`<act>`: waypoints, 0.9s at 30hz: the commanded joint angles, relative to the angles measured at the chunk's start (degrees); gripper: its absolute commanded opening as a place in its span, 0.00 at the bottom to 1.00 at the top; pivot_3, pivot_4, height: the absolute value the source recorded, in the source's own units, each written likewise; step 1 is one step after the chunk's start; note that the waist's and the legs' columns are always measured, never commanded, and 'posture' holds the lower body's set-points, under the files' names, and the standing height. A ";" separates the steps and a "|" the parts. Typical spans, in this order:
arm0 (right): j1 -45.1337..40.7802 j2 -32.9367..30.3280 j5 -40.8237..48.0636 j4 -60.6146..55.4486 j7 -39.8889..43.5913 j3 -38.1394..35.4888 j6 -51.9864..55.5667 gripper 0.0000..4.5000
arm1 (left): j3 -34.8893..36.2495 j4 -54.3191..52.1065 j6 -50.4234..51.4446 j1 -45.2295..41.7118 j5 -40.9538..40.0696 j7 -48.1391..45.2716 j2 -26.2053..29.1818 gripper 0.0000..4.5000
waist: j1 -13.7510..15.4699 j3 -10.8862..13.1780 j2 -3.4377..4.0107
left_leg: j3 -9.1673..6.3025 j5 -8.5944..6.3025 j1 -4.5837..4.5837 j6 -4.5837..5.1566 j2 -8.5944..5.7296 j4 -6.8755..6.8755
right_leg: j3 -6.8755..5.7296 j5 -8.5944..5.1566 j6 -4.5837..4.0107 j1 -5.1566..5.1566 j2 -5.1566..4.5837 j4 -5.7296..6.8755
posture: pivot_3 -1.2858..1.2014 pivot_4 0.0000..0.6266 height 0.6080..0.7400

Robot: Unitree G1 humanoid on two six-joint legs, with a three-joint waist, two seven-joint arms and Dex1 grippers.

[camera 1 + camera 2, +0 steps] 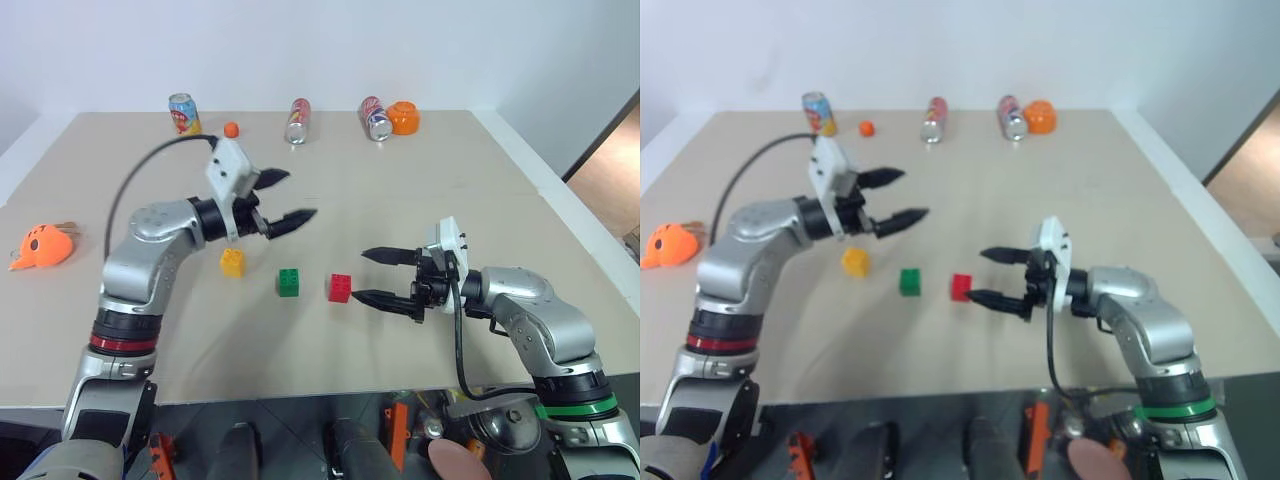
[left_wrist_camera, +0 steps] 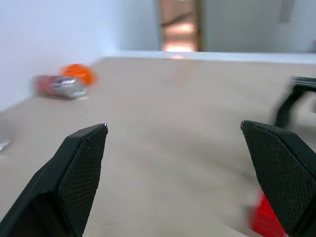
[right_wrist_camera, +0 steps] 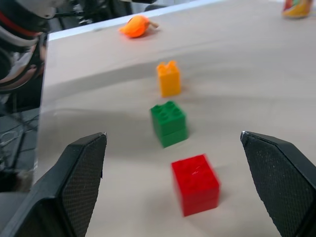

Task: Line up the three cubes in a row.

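A: Where are the cubes?

B: On the bench, mid-front: yellow cube (image 1: 232, 262), green cube (image 1: 288, 282), red cube (image 1: 340, 288), three in all. They run left to right in a slightly slanting line, apart from one another and roughly evenly spaced. To my eye the row is as good as made.

A: And the end effectors?

B: Two, both spread wide and empty. The left end effector (image 1: 283, 199) hangs above the bench, over the yellow cube and behind it, touching nothing. The right end effector (image 1: 377, 276) sits low just beside the red cube, pointing along the row, probably to check or nudge that end.

A: Anything else out there?

B: Three cans along the far edge: one upright (image 1: 184, 113), two lying down (image 1: 298, 120) (image 1: 375, 118). One orange ball (image 1: 231, 129), one orange object (image 1: 403, 117) by the right-hand can, one orange plush (image 1: 40, 245) at the left edge. All are well apart from the row, so they shouldn't interfere.
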 commanded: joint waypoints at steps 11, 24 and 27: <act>-2.80 2.77 1.10 -2.24 -2.20 -0.44 -0.48 1.00 | 12.49 -5.08 8.94 9.80 1.36 18.57 4.91 1.00 | -0.10 0.00 -0.01 | 0.00 0.00 0.02 -0.01 -0.04 -0.09 | 0.05 0.00 0.01 0.03 -0.02 -0.01 | 0.52 0.24 1.00; -1.76 2.42 1.44 -4.18 -2.10 -0.48 0.23 1.00 | 6.76 -13.69 15.99 12.50 0.52 26.61 -2.72 1.00 | 0.16 0.00 -0.04 | 0.00 0.00 0.00 -0.01 -0.05 -0.09 | 0.12 0.01 0.02 0.01 0.02 0.00 | 0.52 0.24 1.00; -1.50 2.33 1.53 -4.36 -2.10 -0.66 0.34 1.00 | 5.65 -14.31 18.01 14.33 2.80 30.78 -3.91 1.00 | 0.13 0.00 -0.04 | 0.00 0.00 0.01 -0.01 -0.05 -0.09 | 0.14 0.01 0.02 0.01 0.04 0.00 | 0.52 0.24 1.00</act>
